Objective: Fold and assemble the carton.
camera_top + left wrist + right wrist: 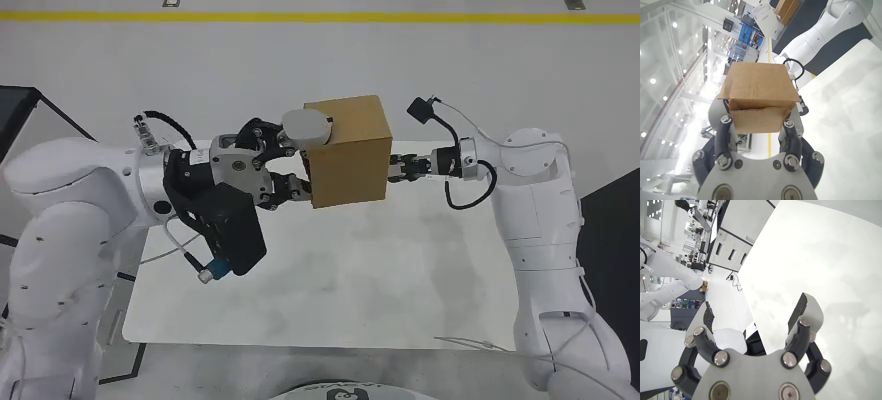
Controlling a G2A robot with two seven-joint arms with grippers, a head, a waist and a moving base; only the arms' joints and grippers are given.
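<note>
A: Left gripper point(298, 168) first. State?

B: Clamped on the carton point(350, 150). One of its fingers point(308, 127) lies on the top, white and rounded. The other is underneath. In the left wrist view the black linkages flank the box end.

A: Right gripper point(400, 168)?

B: Jaws spread wide, nothing between them. Black ribbed pads point(797, 311) on white finger shells. From above it sits just beside the carton's opposite face. There is no contact there.

A: Where is the carton?

B: Held by the left arm, lying across the far edge of the table point(330, 290) as seen from above.

A: Material and shape?

B: Plain brown corrugated board with squared corners, close to a cube from above. The end toward the left gripper is not shut flat: one flap is bent inward with a ragged, fluted edge, and the top panel overhangs it.

A: Heading?

B: The flapped end faces the left wrist and the body runs away toward the right arm. It is turned slightly askew to the table edges. The long axis is hard to call.

A: Room to move?

B: The matt white tabletop stretches from the carton to the near edge, with rounded corners.
</note>
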